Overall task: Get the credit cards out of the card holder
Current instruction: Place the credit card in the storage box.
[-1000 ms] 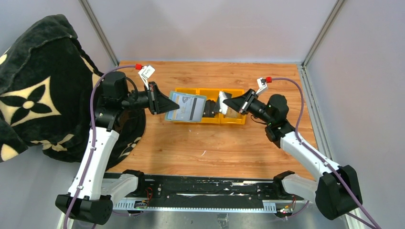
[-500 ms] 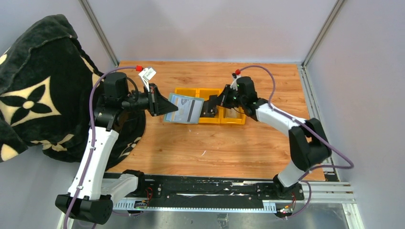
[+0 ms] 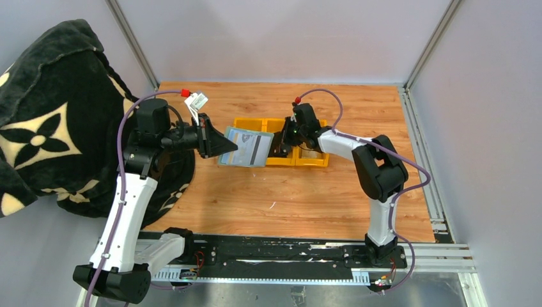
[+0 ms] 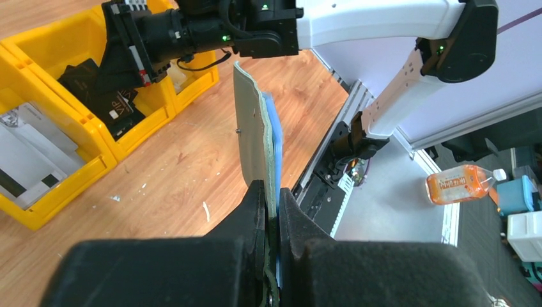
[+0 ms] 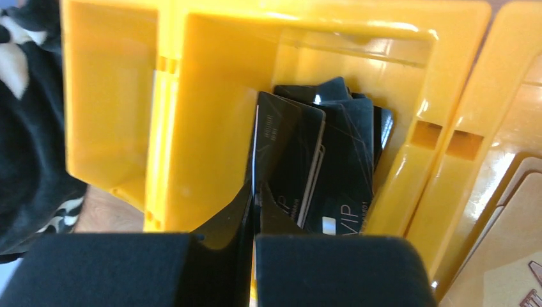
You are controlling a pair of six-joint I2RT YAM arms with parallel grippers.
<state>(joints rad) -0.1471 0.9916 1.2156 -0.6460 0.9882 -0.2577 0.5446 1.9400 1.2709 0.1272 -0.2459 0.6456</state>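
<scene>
My left gripper [image 4: 271,185] is shut on the lower edge of the sage grey-green card holder [image 4: 250,121] and holds it upright above the table, left of the yellow tray. A blue card [image 4: 277,131] with a dark stripe lies against its inner face [image 3: 246,148]. My right gripper [image 5: 255,188] is shut on the edge of a black card [image 5: 281,137], down in the tray's middle compartment [image 3: 281,144] over several black cards [image 5: 348,166]. Pale silver cards [image 4: 25,153] lie in the left compartment. Tan cards [image 5: 511,236] lie in the right one.
The yellow three-compartment tray [image 3: 319,162] stands mid-table, with its walls close round my right fingers. A black and cream blanket [image 3: 45,128] hangs over the left wall beside my left arm. Bare wood lies in front of the tray.
My right gripper has swung left from the right compartment to the middle one and gone down into it. My left gripper has kept the card holder in place.
</scene>
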